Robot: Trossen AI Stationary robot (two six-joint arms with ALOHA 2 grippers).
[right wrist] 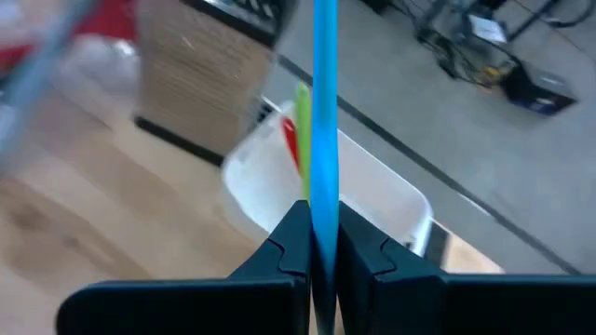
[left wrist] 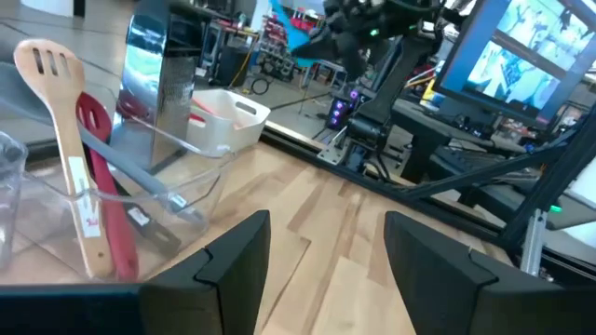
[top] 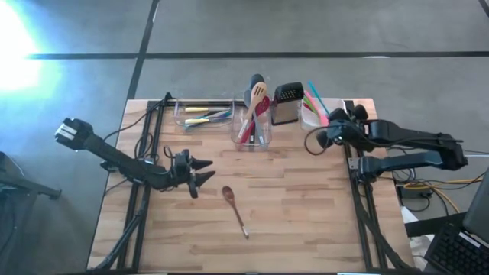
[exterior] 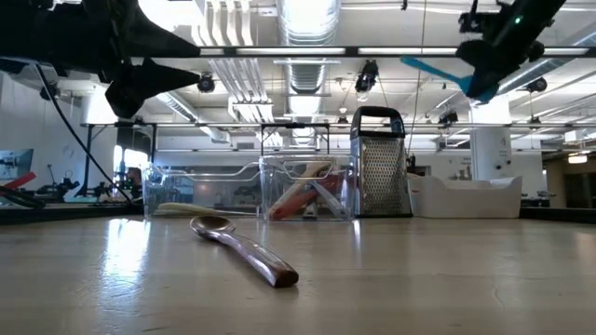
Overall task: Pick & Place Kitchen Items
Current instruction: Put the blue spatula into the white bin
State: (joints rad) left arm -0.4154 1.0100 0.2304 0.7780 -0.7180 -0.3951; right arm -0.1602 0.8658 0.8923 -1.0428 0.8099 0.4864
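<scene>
**Blue utensil held up by the right hand; wooden spoon lying on the table**

One wooden table (top: 306,221) is seen from above, with two dark robot arms reaching over it, one from each side.

Along the far edge three containers and a box grater are lined up. One clear shallow tub (top: 200,116) sits on the left, with yellow-handled knives (top: 200,109) and other slim utensils lying flat in it; their number cannot be told. One taller clear tub (top: 253,131) stands in the middle, and in it a slotted wooden spatula (left wrist: 61,112), a red spatula (left wrist: 101,177) and a grey-handled utensil (left wrist: 140,181) are propped; a dark utensil is also seen there from above. One steel box grater (top: 286,104) stands just beside it. One white tub (right wrist: 372,200) is placed at the right end, with green and red utensils resting in it.

One blue utensil (right wrist: 324,112) is gripped by the right hand (top: 336,122), whose fingers are closed on its handle. It is held in the air above the white tub, clear of the table.

The left hand (top: 205,171) is held open and empty, well above the table's left side, near the wooden spoon (top: 234,208).

One wooden spoon lies alone on the bare table in front of the tubs, its bowl pointing toward them.
</scene>
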